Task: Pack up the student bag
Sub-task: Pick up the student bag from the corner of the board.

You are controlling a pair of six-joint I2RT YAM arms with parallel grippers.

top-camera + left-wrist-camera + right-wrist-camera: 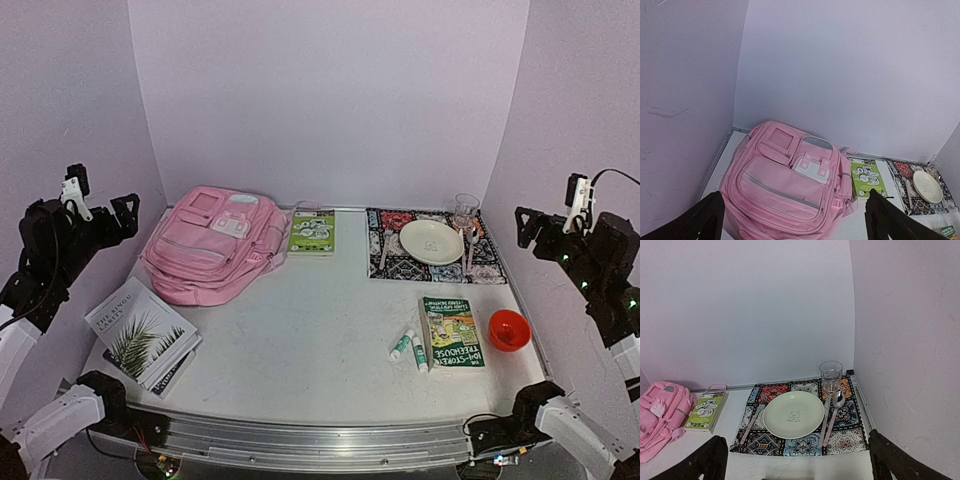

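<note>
The left arm's fingers [695, 225] hang spread wide and grasp nothing, raised beside the left wall above the left edge of the tabletop [300, 340]. Below them, at the near-left corner, a book with a palm leaf on its cover [140, 335] lies askew, close to the left edge; its title is too small to read surely. Behind it the student bag [210, 245] lies flat in the far-left corner, front pockets up, close to the left wall and just short of the rear wall. Just beside its right side, along the rear wall, lies a small green book [312, 232] whose cover print cannot be read. A broad stretch of white tabletop runs from these forward to the metal rail [320, 432] along the near edge. Right of the middle, two white tubes with teal caps [402, 346] lie close together, just left of a green paperback [452, 332] whose title, upside down to the overhead camera, reads "Storey Treehouse". Behind them a patterned placemat [490, 262] sits in the far-right corner, carrying a pale plate [431, 241] with a fork [384, 250] on its left, a spoon [469, 250] on its right and a clear glass [465, 210] at the back. A red bowl [508, 329] stands near the right edge, just right of the paperback. The right arm's fingers [895, 462] are likewise spread and empty, raised by the right wall
</note>
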